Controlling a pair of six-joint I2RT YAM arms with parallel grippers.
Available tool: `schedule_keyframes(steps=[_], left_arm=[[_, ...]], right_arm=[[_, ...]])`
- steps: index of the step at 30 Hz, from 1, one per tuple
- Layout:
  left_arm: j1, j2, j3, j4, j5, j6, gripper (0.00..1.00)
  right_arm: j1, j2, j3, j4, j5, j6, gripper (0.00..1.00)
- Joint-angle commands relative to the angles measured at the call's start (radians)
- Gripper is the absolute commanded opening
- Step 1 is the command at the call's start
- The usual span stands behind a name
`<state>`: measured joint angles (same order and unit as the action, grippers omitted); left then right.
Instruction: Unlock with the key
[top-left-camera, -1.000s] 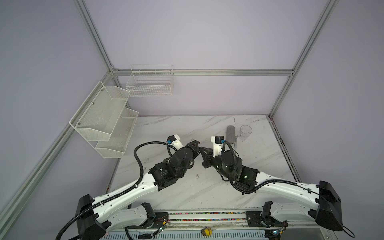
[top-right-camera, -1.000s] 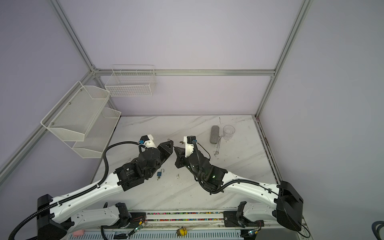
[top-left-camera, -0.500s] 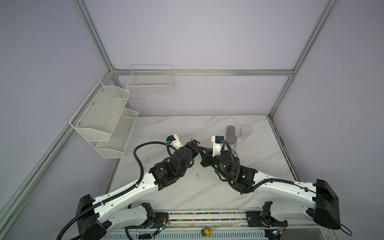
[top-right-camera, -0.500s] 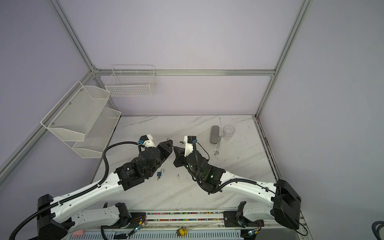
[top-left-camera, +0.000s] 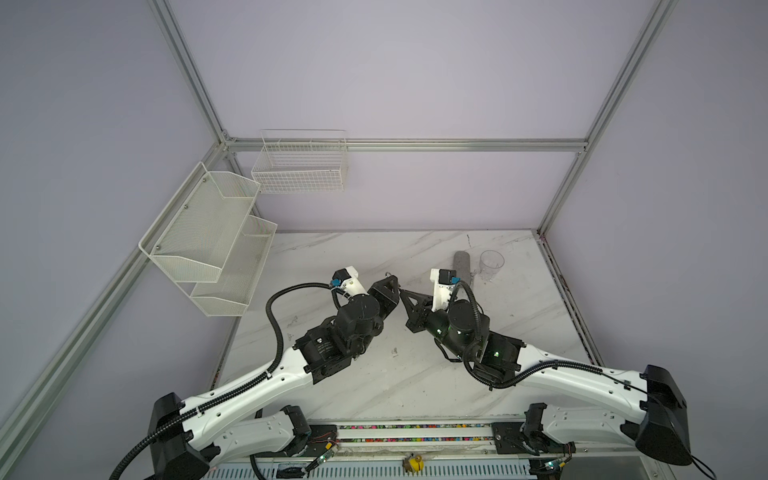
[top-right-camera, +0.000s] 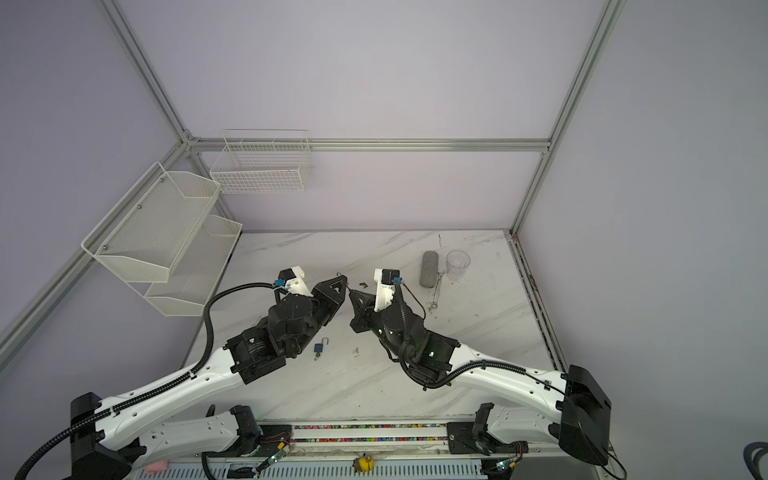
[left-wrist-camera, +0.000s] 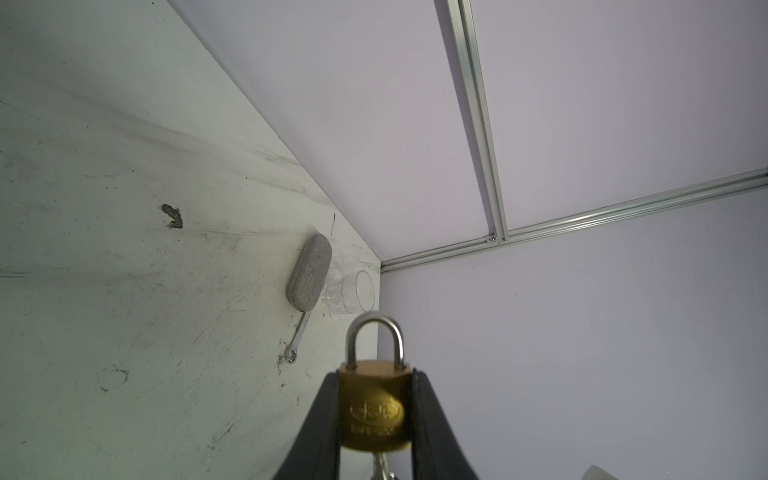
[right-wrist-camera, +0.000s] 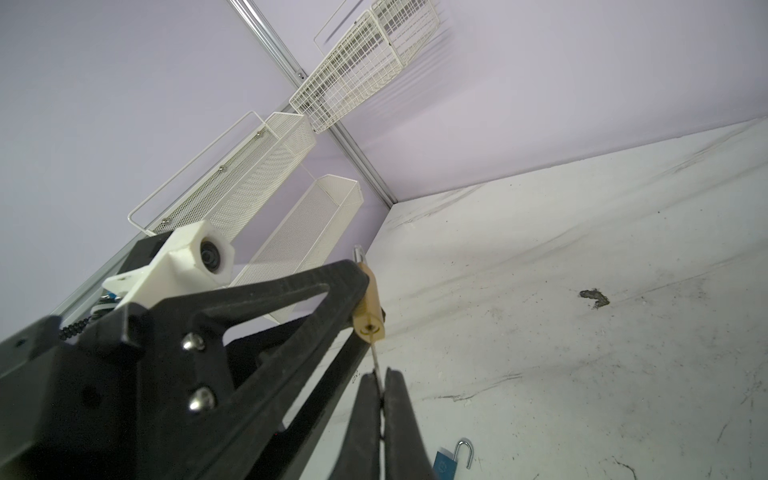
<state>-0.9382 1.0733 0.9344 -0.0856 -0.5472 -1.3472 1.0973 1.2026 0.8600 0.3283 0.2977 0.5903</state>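
A brass padlock (left-wrist-camera: 376, 409) sits upright between the black fingers of my left gripper (left-wrist-camera: 375, 376), which is shut on its body. Its steel shackle (left-wrist-camera: 375, 340) looks closed. In the right wrist view the padlock (right-wrist-camera: 370, 305) shows its underside, and a thin silver key (right-wrist-camera: 376, 357) runs from the keyhole into my right gripper (right-wrist-camera: 381, 374), which is shut on it. In both top views the left gripper (top-right-camera: 338, 286) and right gripper (top-right-camera: 352, 293) meet tip to tip above the middle of the table; the key is too small to see there.
A blue padlock (top-right-camera: 320, 347) with an open shackle lies on the marble table (top-right-camera: 478, 332) near the left arm. A grey case (top-right-camera: 429, 269), a clear cup (top-right-camera: 458, 264) and a small wrench (top-right-camera: 437, 291) lie back right. White shelves (top-right-camera: 166, 232) and a wire basket (top-right-camera: 262, 166) hang at the left.
My right gripper has risen slightly. Both grips are unchanged.
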Motion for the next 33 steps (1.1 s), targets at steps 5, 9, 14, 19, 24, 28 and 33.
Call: schedule_keyframes(steps=[5, 9, 14, 19, 24, 28, 33], left_arm=[[-0.009, 0.029, -0.002, 0.073, 0.060, 0.008, 0.00], [-0.012, 0.057, 0.023, 0.051, 0.117, 0.008, 0.00], [-0.036, 0.091, 0.056, 0.051, 0.187, -0.003, 0.00], [-0.051, 0.086, 0.057, 0.072, 0.221, -0.018, 0.00], [-0.052, 0.093, 0.073, 0.042, 0.242, -0.012, 0.00], [-0.054, 0.095, 0.090, -0.003, 0.251, 0.003, 0.00], [-0.052, 0.102, 0.090, -0.036, 0.273, 0.009, 0.00]], right_arm=[[0.016, -0.020, 0.007, 0.049, -0.018, -0.093, 0.00], [0.016, -0.006, 0.011, 0.122, -0.077, -0.192, 0.00], [0.016, 0.036, 0.039, 0.180, -0.129, -0.271, 0.00], [-0.014, 0.036, 0.046, 0.242, -0.265, -0.134, 0.00], [-0.045, 0.017, 0.069, 0.251, -0.312, -0.041, 0.00], [-0.040, 0.010, 0.082, 0.193, -0.204, -0.226, 0.00], [-0.037, 0.042, 0.079, 0.234, -0.230, -0.393, 0.00]])
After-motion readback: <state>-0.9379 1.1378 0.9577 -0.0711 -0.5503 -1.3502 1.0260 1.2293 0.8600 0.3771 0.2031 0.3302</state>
